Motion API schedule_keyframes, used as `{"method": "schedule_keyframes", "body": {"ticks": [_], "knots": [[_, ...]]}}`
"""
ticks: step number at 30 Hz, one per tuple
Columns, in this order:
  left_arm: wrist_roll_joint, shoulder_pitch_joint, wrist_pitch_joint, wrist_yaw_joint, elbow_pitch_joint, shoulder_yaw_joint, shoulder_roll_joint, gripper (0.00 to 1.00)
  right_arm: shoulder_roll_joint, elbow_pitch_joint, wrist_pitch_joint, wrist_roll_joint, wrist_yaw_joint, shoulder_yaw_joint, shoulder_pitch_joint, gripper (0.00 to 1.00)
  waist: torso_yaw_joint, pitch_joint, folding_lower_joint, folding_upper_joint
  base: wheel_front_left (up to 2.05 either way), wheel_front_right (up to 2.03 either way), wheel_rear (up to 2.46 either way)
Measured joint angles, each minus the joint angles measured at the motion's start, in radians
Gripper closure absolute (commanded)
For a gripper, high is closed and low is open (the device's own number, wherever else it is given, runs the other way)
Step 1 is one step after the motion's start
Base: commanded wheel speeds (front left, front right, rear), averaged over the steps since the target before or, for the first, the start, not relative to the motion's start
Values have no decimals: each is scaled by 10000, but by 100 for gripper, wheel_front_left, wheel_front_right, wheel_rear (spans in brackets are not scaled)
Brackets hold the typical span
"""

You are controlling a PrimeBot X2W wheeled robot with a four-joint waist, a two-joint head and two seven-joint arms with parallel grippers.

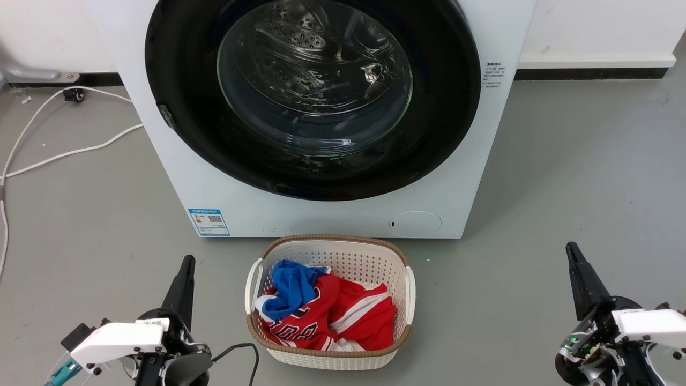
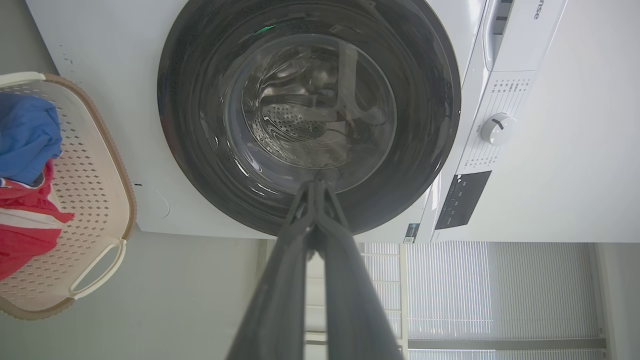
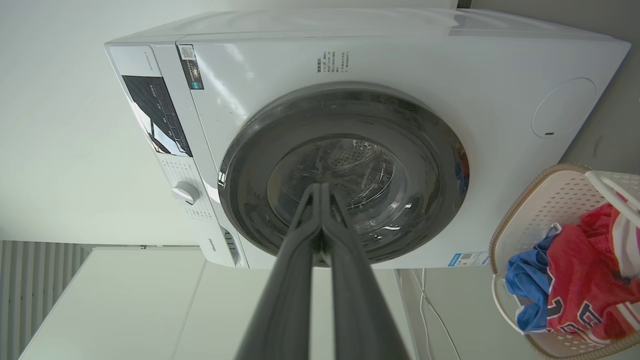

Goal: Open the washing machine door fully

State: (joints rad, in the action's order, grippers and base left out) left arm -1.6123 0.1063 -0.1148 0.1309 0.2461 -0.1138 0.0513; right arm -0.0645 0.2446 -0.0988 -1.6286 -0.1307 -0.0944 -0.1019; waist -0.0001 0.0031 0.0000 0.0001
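Observation:
The white washing machine [image 1: 343, 214] stands ahead of me on the grey floor. Its door [image 1: 445, 107], a big glossy black disc with a clear glass bowl, lies flat against the front. The door [image 2: 200, 150] fills the upper part of the left wrist view, and the door [image 3: 240, 200] sits mid-frame in the right wrist view. My left gripper [image 1: 187, 261] rests low at the left, fingers pressed together, holding nothing. At the lower right my right gripper [image 1: 571, 246] is likewise shut and empty. Both are well short of the machine.
A white laundry basket [image 1: 329, 247] with red and blue clothes [image 1: 327, 311] sits on the floor just before the machine, between my arms. White cables [image 1: 64, 153] trail along the floor at the left. A round cap [image 1: 415, 223] and a blue label [image 1: 210, 222] mark the machine's lower front.

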Motion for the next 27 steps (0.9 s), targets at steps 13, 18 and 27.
{"method": "schedule_keyframes", "body": {"ticks": [13,18,27], "knots": [[0,1,0,0,0,-4,0,100,17,2,-35,4,0,-33,-3,100,0,0,0,0,0,0,0],[0,1,0,-2,0,-2,0,100,23,2,-42,15,0,-44,-4,100,0,0,0,0,0,0,0],[6,-430,56,-6,399,86,-31,0,82,403,12,33,2,-19,437,0,0,0,0,0,0,0,0]]}}
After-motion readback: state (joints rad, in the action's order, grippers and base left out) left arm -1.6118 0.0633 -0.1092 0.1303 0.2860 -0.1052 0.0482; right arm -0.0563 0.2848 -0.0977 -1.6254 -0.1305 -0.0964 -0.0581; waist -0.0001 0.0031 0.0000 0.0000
